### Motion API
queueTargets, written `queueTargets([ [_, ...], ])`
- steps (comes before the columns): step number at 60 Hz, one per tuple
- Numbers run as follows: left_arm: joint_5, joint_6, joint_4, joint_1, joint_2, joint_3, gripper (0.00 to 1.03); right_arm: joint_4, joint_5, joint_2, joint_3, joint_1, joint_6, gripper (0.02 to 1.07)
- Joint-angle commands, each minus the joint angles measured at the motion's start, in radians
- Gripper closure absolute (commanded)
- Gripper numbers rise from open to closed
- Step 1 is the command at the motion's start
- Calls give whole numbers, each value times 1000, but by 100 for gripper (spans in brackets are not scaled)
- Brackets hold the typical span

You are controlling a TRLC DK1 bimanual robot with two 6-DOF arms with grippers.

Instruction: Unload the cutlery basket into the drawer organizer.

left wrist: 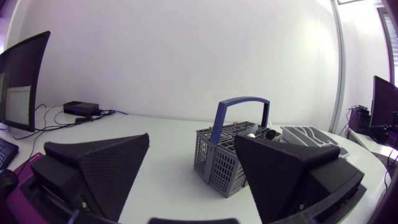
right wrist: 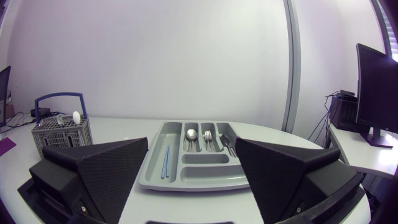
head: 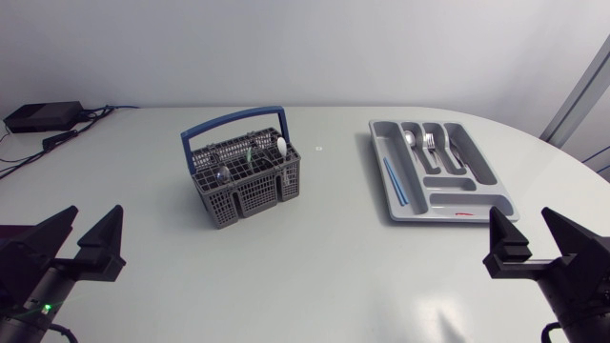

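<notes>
Left pincer: the left pincer (head: 93, 224) sits low at the near-left corner of the table (head: 315, 276). Its two wedge fingers are spread wide with nothing between them. Its own wrist view shows the same gap (left wrist: 193, 140).

Right pincer: the right pincer (head: 522, 224) mirrors that at the near-right corner. Fingers wide apart, gripping nothing (right wrist: 193, 143).

Ahead of the left pincer: the cutlery basket (left wrist: 227, 158) stands upright on the table, well clear of the fingers.

Cutlery basket: a grey mesh basket (head: 243, 181) with a blue handle (head: 233, 124) arched over it, left of the table's middle. It's still loaded. Metal pieces stand in the compartments and a white rounded tip (head: 282, 145) pokes up at the far-right corner. It's hard to make out exactly what each piece is.

Ahead of the right pincer: the drawer organizer (right wrist: 205, 174) lies flat, near the fingers but not touching them. The basket (right wrist: 62, 134) is off to the side beyond it.

Drawer organizer: a grey tray (head: 457, 200) on the right half of the table, well apart from the basket. Thin blue sticks (head: 394, 181) lie in the long slot on the basket side. Next to them is a spoon (head: 410, 141), then a fork (head: 429, 143), then a knife-looking piece (head: 456, 152), each in its own slot.

Far corner: a small black box (head: 43, 116) with cables sits at the table's far-left edge.
</notes>
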Motion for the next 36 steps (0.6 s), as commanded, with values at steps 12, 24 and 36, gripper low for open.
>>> queueTargets([
  [12, -6, 4, -2, 8, -9, -23, 4, -7, 10, -5, -18, 8, 24, 6],
  [24, -6, 1, 1, 8, -9, -23, 4, -6, 10, -7, -20, 8, 24, 6],
  [36, -6, 2, 1, 3, -9, 34, 4, 5, 9, -7, 13, 15, 24, 6],
])
